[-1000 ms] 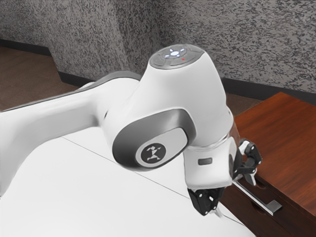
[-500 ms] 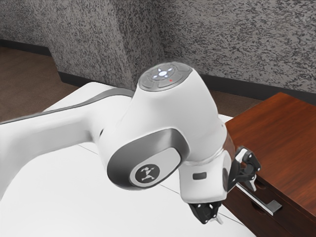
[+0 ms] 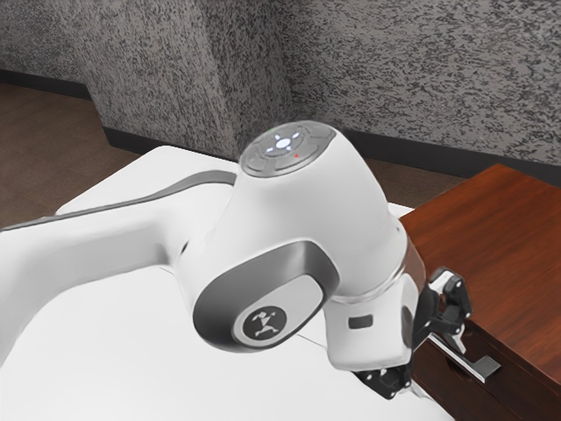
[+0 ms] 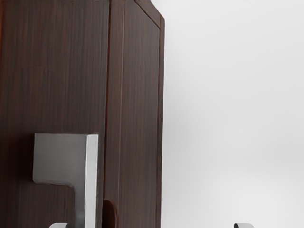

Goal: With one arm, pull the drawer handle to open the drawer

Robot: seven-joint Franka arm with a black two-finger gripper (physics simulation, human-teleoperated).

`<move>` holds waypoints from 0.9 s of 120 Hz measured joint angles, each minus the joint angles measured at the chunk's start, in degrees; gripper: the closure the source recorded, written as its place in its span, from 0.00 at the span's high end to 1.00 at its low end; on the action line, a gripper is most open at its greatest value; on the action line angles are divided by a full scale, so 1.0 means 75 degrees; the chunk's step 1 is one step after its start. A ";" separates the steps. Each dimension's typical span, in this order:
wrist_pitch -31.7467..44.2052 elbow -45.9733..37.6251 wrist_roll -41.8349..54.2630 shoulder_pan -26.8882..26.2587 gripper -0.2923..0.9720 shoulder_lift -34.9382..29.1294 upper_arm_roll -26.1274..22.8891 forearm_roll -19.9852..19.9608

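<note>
Open at the end effector, low beside the counter's edge and hard against the cabinet front. Seen from the wrist as two grey fingertips set wide apart, with the silver handle between them, close to one tip and well off the other. Gripping nothing, as far as can be told. Fixed to the dark drawer front and standing proud of it; in the exterior view, poking out past the wrist toward the view's lower right. Apparently shut at the drawer, with no gap to be made out. Judged to be the approach-and-grasp step, the pull not yet begun. To do it well: centre on the bar first, shifting sideways so that both tips meet it evenly. Reach deep enough to wrap the bar rather than pinch its end. Close firmly before any tug. Then draw straight out along the drawer's slide, away from the cabinet, steadily and without twisting or lifting, lest the bar slip free or the drawer bind.
</note>
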 joint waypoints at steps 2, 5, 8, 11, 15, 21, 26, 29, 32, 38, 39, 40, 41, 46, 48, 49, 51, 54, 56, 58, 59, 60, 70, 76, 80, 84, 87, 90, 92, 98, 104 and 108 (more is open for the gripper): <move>0.0012 -0.0004 0.0002 -0.0005 0.56 -0.0011 -0.0001 -0.0005; 0.0028 -0.0008 0.0005 -0.0009 0.56 -0.0032 -0.0002 -0.0011; 0.0042 -0.0010 0.0007 -0.0014 0.55 -0.0046 -0.0003 -0.0015; 0.0055 -0.0011 0.0010 -0.0015 0.55 -0.0053 -0.0004 -0.0019; 0.0068 -0.0013 0.0016 -0.0011 0.55 -0.0059 -0.0004 -0.0020; 0.0084 -0.0013 0.0025 0.0001 0.54 -0.0061 -0.0004 -0.0022; 0.0094 -0.0019 0.0032 0.0007 0.54 -0.0054 -0.0004 -0.0023; 0.0101 -0.0019 0.0037 0.0009 0.54 -0.0048 -0.0004 -0.0023; 0.0107 -0.0017 0.0041 0.0009 0.54 -0.0035 -0.0004 -0.0024; 0.0117 -0.0015 0.0050 0.0009 0.54 -0.0008 -0.0004 -0.0021; 0.0119 -0.0015 0.0051 0.0009 0.54 -0.0005 -0.0004 -0.0020; 0.0121 -0.0015 0.0053 0.0009 0.54 -0.0002 -0.0004 -0.0020; 0.0123 -0.0015 0.0054 0.0010 0.54 0.0001 -0.0004 -0.0019; 0.0130 -0.0014 0.0061 0.0010 0.54 0.0018 -0.0004 -0.0016; 0.0133 -0.0014 0.0064 0.0011 0.54 0.0025 -0.0004 -0.0012; 0.0134 -0.0014 0.0065 0.0011 0.54 0.0029 -0.0004 -0.0010; 0.0136 -0.0014 0.0068 0.0013 0.54 0.0035 -0.0004 -0.0004; 0.0140 -0.0014 0.0072 0.0019 0.54 0.0045 -0.0004 0.0006; 0.0141 -0.0014 0.0074 0.0027 0.54 0.0050 -0.0004 0.0013; 0.0143 -0.0014 0.0077 0.0036 0.54 0.0054 -0.0004 0.0018; 0.0144 -0.0014 0.0078 0.0040 0.54 0.0055 -0.0004 0.0021; 0.0145 -0.0014 0.0079 0.0045 0.54 0.0056 -0.0004 0.0023; 0.0151 -0.0018 0.0090 0.0082 0.54 0.0065 -0.0004 0.0044; 0.0154 -0.0026 0.0095 0.0086 0.54 0.0076 -0.0004 0.0051; 0.0155 -0.0037 0.0099 0.0085 0.54 0.0081 -0.0004 0.0055; 0.0157 -0.0052 0.0102 0.0083 0.54 0.0084 -0.0004 0.0059; 0.0159 -0.0068 0.0104 0.0081 0.54 0.0085 -0.0002 0.0061; 0.0161 -0.0078 0.0106 0.0080 0.55 0.0086 -0.0002 0.0063; 0.0161 -0.0084 0.0108 0.0079 0.55 0.0086 -0.0002 0.0065; 0.0151 -0.0098 0.0112 0.0079 0.55 0.0082 -0.0001 0.0067; 0.0132 -0.0104 0.0115 0.0080 0.54 0.0064 -0.0001 0.0069; 0.0108 -0.0105 0.0117 0.0082 0.54 0.0050 -0.0001 0.0070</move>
